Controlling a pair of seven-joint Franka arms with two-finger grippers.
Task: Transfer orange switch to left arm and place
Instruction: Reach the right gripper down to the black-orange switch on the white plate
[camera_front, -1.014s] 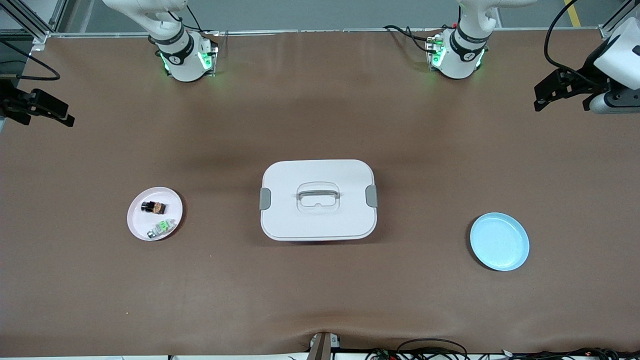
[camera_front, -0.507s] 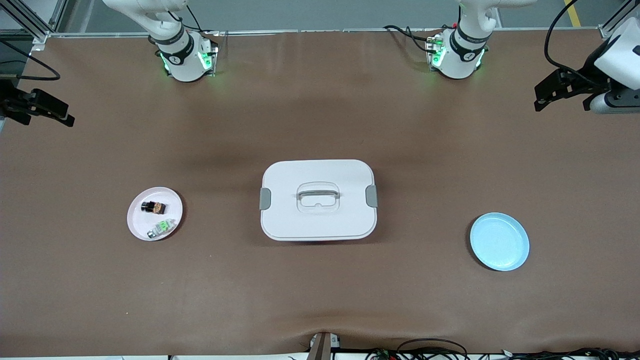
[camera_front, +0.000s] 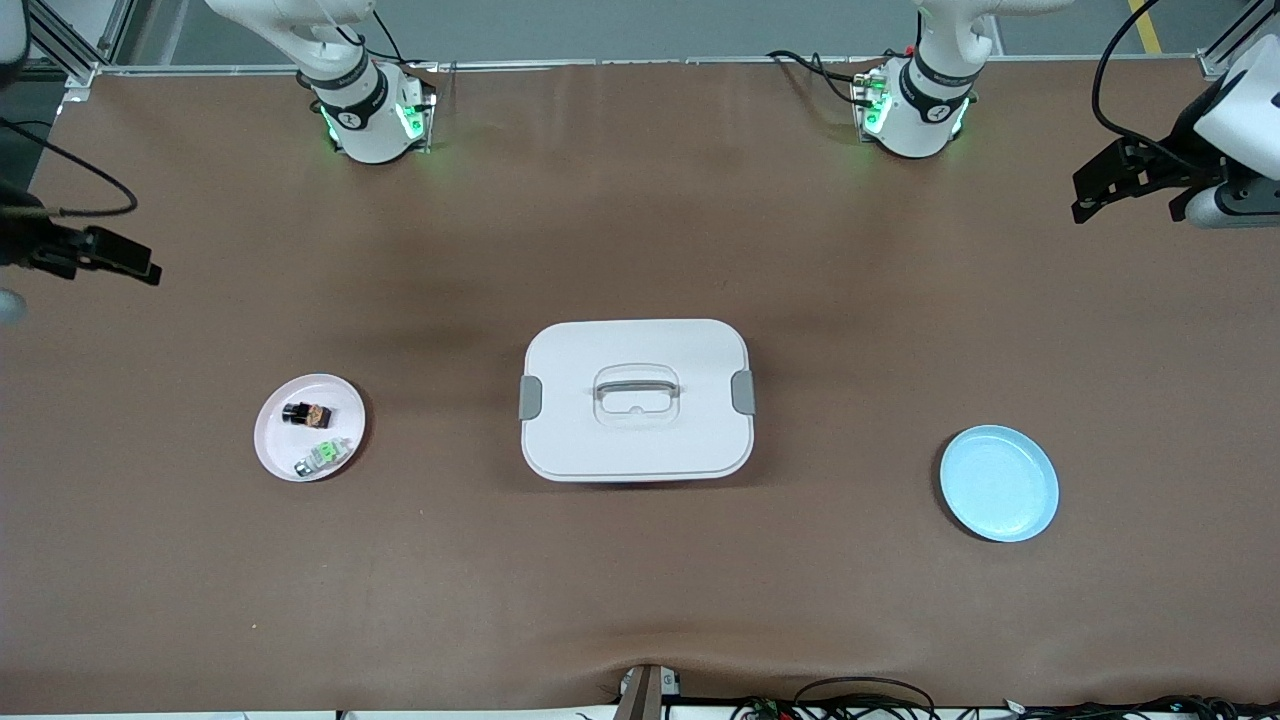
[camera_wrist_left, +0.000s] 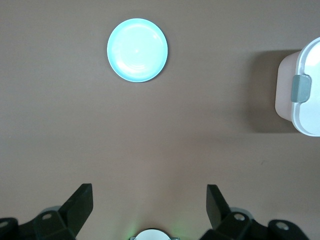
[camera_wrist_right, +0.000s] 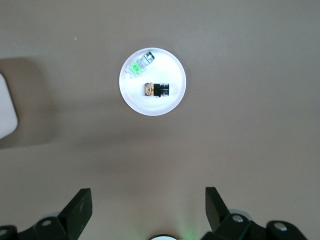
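The orange switch (camera_front: 307, 413), a tiny black block with an orange-brown end, lies on a pink plate (camera_front: 278, 440) toward the right arm's end of the table. It also shows in the right wrist view (camera_wrist_right: 157, 90). The white box (camera_front: 636, 430) stands in the middle of the table, lid on. My right gripper (camera_front: 130, 262) hangs open and empty high over the table's edge at its own end, apart from the plate. In its own view the right gripper (camera_wrist_right: 148, 196) holds nothing. My left gripper (camera_front: 1095, 190) hangs open and empty over its end of the table, as its own view (camera_wrist_left: 148, 195) shows.
A small green and silver switch (camera_front: 322, 456) lies on the pink plate beside the orange one, nearer the front camera. A blue plate (camera_front: 999, 483) sits empty toward the left arm's end. The box's grey latch (camera_wrist_left: 301, 88) shows in the left wrist view.
My right gripper has shifted a little over its end of the table, lower in the front view. My left gripper has barely moved. Nothing on the table has moved.
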